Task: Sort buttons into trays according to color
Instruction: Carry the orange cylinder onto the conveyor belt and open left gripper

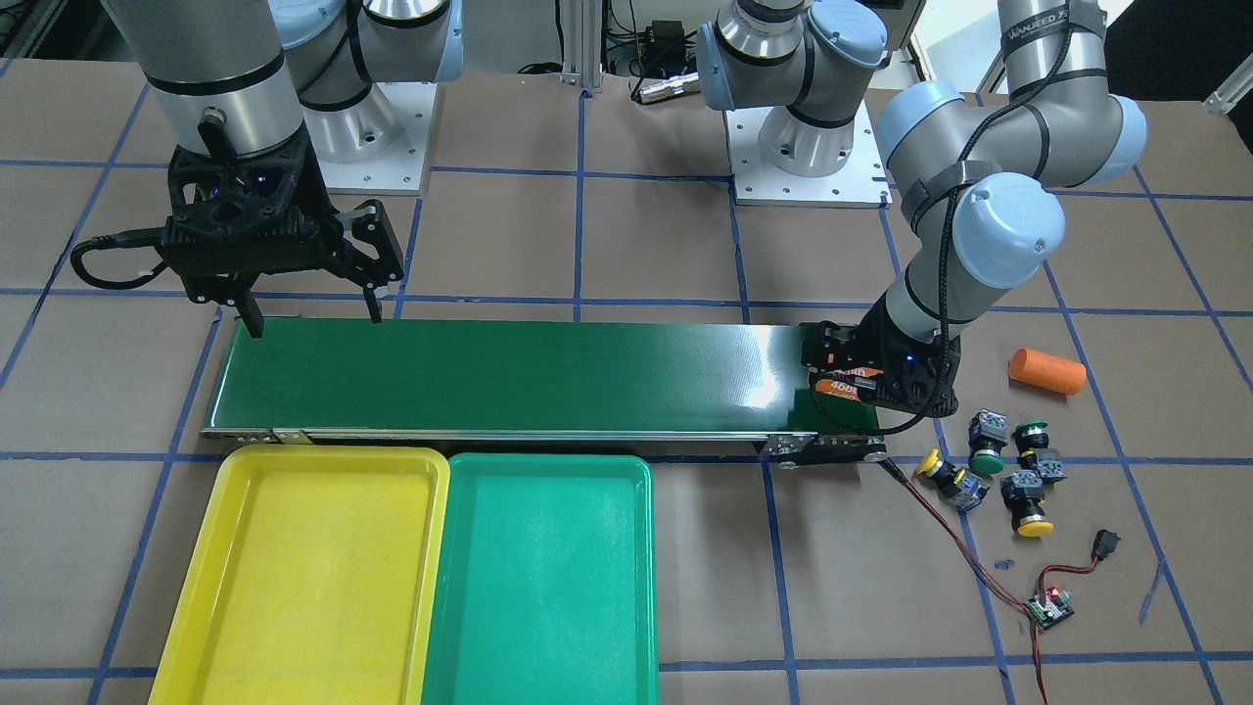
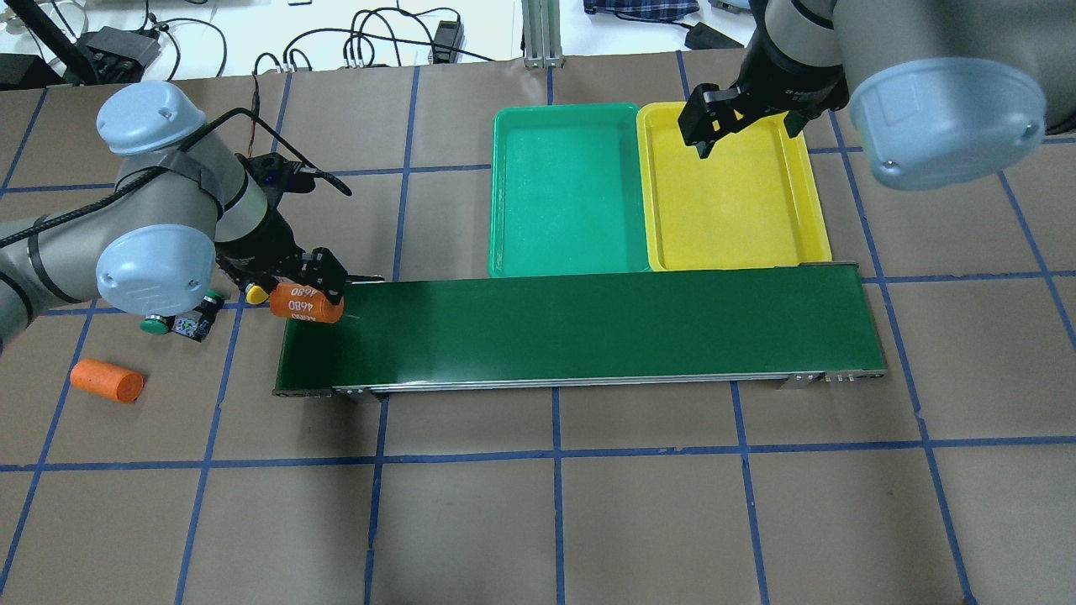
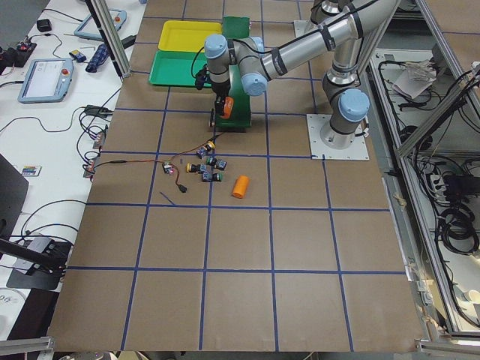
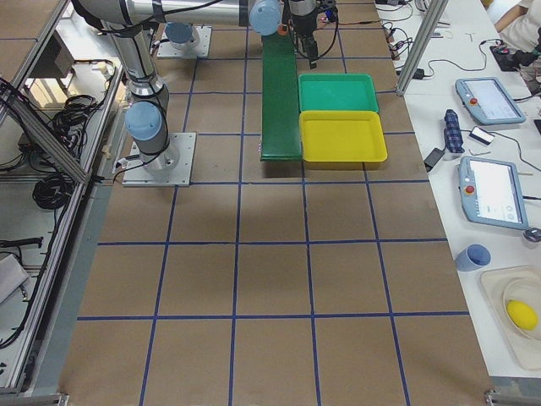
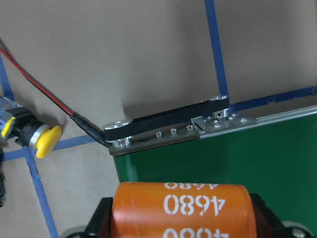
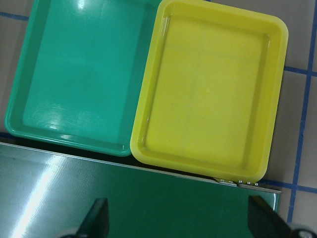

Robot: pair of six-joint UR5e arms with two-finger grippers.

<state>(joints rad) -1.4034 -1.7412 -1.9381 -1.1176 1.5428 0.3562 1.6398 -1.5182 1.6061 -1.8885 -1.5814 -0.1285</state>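
Nearest the front-facing camera, the yellow tray (image 1: 303, 578) and the green tray (image 1: 543, 578) lie side by side, long edges touching, on the brown gridded tabletop (image 1: 646, 235). Both trays hold nothing.

The dark-green conveyor belt (image 1: 509, 377) runs along the trays' far short edges, just beside them.

The right tool (image 1: 314, 321) hangs over the belt's end by the yellow tray; its fingers stand wide apart with nothing between them.

The left tool (image 2: 304, 301) is at the belt's opposite end, closed on an orange cylinder (image 5: 181, 210) printed "4680". The cylinder lies lengthwise above the belt's corner; whether it touches the belt cannot be told.

A second orange cylinder (image 1: 1047, 371) lies on its side on the tabletop beyond that end.

The four buttons sit in a loose cluster near it, well apart from the trays: one yellow-capped button (image 1: 945, 473), one green-capped button (image 1: 987, 446), a second green-capped button (image 1: 1036, 446) and a second yellow-capped button (image 1: 1028, 504).

A small circuit board (image 1: 1049, 607) with red and black wires lies nearer the camera.
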